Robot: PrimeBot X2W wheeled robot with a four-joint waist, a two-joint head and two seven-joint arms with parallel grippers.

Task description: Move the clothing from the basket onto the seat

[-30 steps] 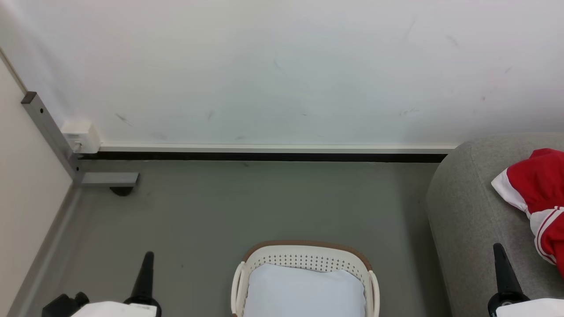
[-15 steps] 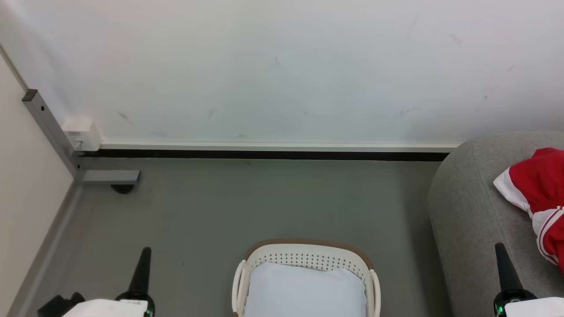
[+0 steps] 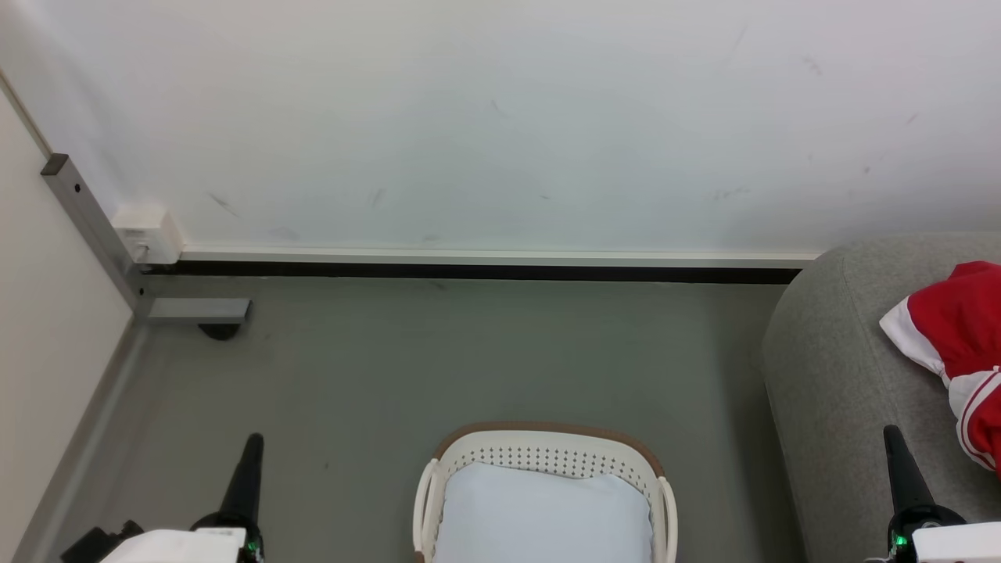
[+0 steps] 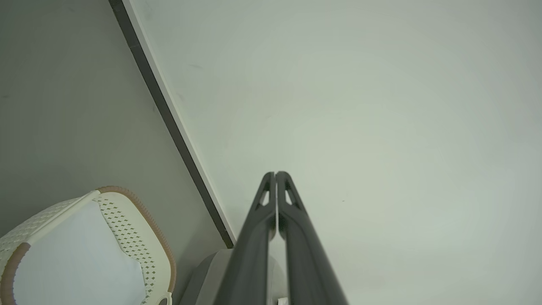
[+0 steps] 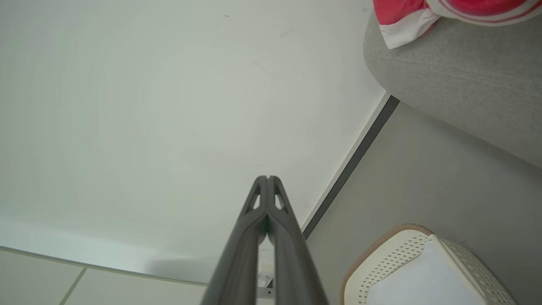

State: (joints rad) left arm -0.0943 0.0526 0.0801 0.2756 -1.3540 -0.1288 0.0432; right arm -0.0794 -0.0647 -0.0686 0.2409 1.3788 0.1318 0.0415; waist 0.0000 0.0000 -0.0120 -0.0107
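Head view: red white-trimmed clothing (image 3: pixel 962 320) on grey woven seat (image 3: pixel 837 391), unmoved; task looks done.
Cream perforated basket (image 3: pixel 547 455): white pad (image 3: pixel 539 516) only.
Left gripper (image 3: pixel 252 453), right gripper (image 3: pixel 893 446): closed, empty.

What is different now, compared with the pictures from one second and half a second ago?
In the head view the left gripper has drifted slightly left and the right gripper slightly right. The whole picture also shifted a little, so the camera moved. Nothing was taken or let go. Both grippers stay shut and empty, the clothing lies on the seat, and the white pad is in the basket.
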